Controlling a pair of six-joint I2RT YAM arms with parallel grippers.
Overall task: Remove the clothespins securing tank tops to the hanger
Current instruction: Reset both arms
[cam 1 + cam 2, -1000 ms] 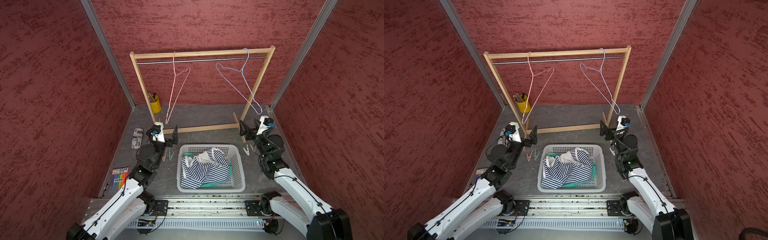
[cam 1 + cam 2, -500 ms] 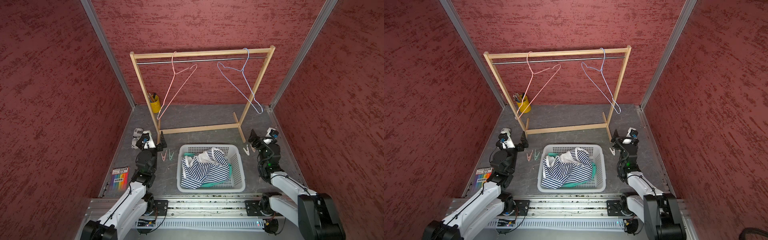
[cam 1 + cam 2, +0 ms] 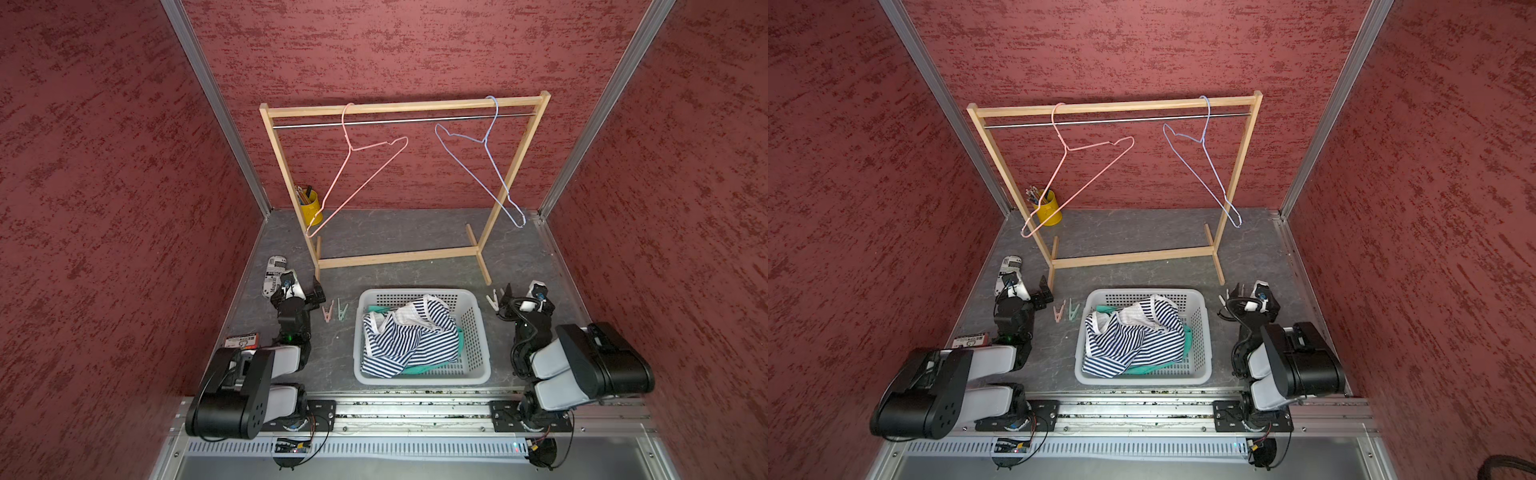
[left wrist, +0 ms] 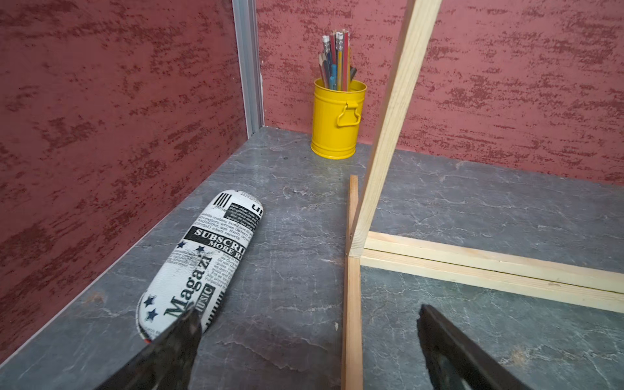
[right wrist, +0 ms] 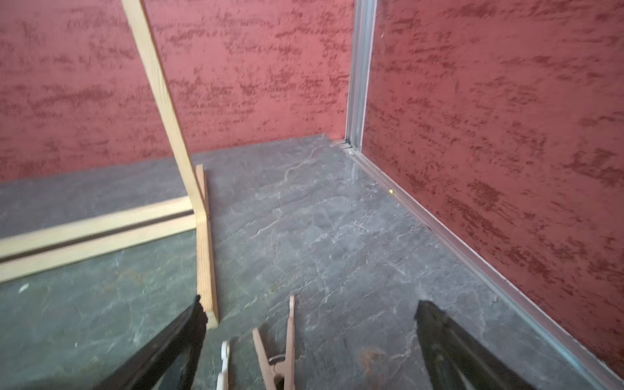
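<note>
Tabletop (image 3: 395,237) w/ pink, mint, white(?) clothespins (image 3: 342,310)

Both arms folded low; left pincer (image 4: 308,310), right pincer (image 5: 310,302) spread wide.

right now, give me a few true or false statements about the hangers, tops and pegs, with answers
1. The pink hanger and the blue hanger hang bare on the rail. True.
2. The striped tank top lies on the floor beside the basket. False: it lies inside the basket.
3. The left pincer is shut. False: it is open, holding nothing.
4. A pink clothespin and a green clothespin lie between the left arm and the basket. True.
</note>
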